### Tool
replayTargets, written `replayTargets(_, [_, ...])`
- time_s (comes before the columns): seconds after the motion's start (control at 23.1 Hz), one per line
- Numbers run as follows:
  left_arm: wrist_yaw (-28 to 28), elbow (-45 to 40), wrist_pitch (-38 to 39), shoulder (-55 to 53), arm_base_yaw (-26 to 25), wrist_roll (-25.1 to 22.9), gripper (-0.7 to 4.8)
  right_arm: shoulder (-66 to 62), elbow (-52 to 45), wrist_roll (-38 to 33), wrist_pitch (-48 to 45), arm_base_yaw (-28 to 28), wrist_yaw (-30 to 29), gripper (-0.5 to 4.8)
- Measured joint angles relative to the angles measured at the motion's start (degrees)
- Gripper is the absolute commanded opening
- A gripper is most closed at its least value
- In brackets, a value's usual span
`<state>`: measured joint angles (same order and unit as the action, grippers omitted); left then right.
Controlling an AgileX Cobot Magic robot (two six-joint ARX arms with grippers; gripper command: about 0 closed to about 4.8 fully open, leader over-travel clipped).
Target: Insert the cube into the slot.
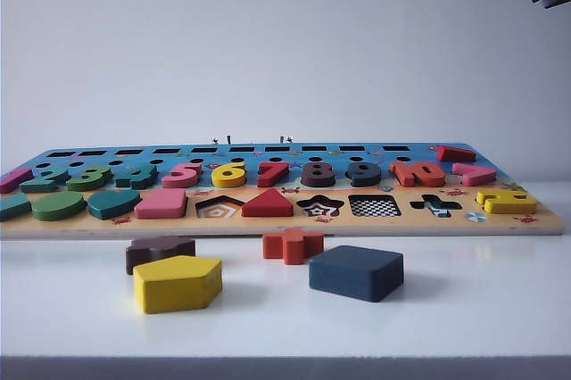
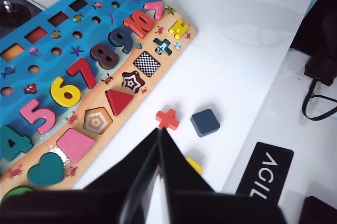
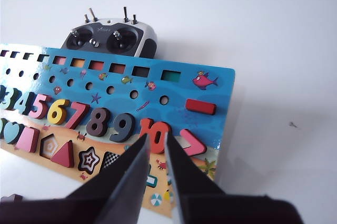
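Observation:
The cube (image 1: 355, 271), a flat navy block, lies on the white table in front of the puzzle board (image 1: 268, 224), and also shows in the left wrist view (image 2: 205, 122). The slot (image 1: 374, 206), a square checkerboard recess, is empty; it appears too from the left wrist (image 2: 146, 63) and right wrist (image 3: 109, 159). My left gripper (image 2: 159, 131) hangs above the table near the cube, its fingers pressed together on nothing. My right gripper (image 3: 156, 137) hovers over the board's right end, its fingers a narrow gap apart and empty. The cube is out of the right wrist view.
A yellow pentagon (image 1: 177, 283), a red plus (image 1: 293, 244) and a brown star (image 1: 159, 251) lie loose in front of the board. A radio controller (image 3: 110, 37) sits behind the board. A black cable (image 2: 318, 98) lies off the table's side.

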<state>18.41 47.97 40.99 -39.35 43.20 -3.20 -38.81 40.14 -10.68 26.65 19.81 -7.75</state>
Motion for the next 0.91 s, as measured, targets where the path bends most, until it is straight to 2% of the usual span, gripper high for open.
replayTargets(0.26, [1.01,1.62,0.22,-4.17,0.35,1.14,0.17,0.28,0.0,0.02,2.32,3.56,-0.9,0.86])
replayTargets(0.35, [1.03,1.6,0.61,-5.35,0.35,1.22,0.17,0.26,0.0,0.02,2.84,4.83,-1.18,1.12])
replayTargets(0.48, [1.01,1.57,2.05,-6.4,0.35,1.33,0.17,0.26,0.0,0.02,3.02,6.21,-2.16,1.89])
replayTargets(0.74, [1.03,1.55,2.71,-6.95,0.35,1.33,0.17,0.22,0.22,0.02,3.58,8.13,-6.95,2.67])
replayTargets(0.91, [1.01,1.53,2.73,-7.5,0.33,1.33,0.17,-0.63,3.89,0.02,6.93,10.64,-10.08,3.16])
